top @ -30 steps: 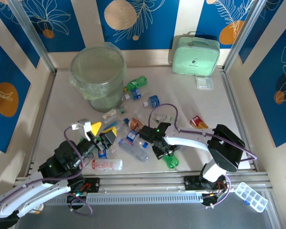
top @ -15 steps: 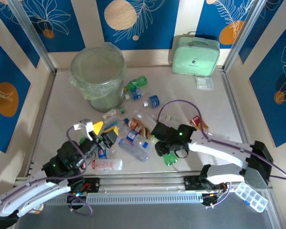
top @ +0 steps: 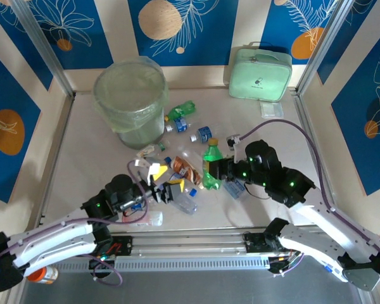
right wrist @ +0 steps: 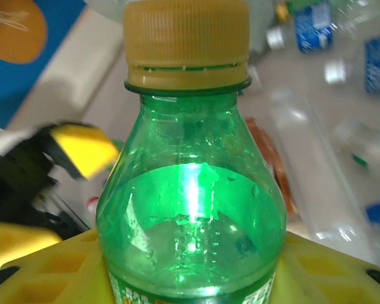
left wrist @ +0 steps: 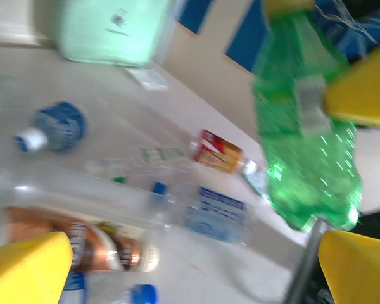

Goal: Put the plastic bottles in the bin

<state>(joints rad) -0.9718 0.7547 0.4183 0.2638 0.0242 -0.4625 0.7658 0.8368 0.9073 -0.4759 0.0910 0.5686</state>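
My right gripper is shut on a green plastic bottle with a yellow cap and holds it upright above the middle of the table. In the right wrist view the green bottle stands between the yellow pads. My left gripper is open just left of it, over loose bottles, with nothing between its fingers. The left wrist view has the held green bottle at upper right. The bin, lined with a pale green bag, stands at the back left.
Several bottles lie scattered between the bin and the arms: a green one, a blue-labelled one, a brown-labelled one, a clear one. A mint green case stands at the back right. An orange pill bottle sits front left.
The right gripper has lifted the green bottle off the table near the front edge and carried it up and back. The left arm has reached right, toward the pile.
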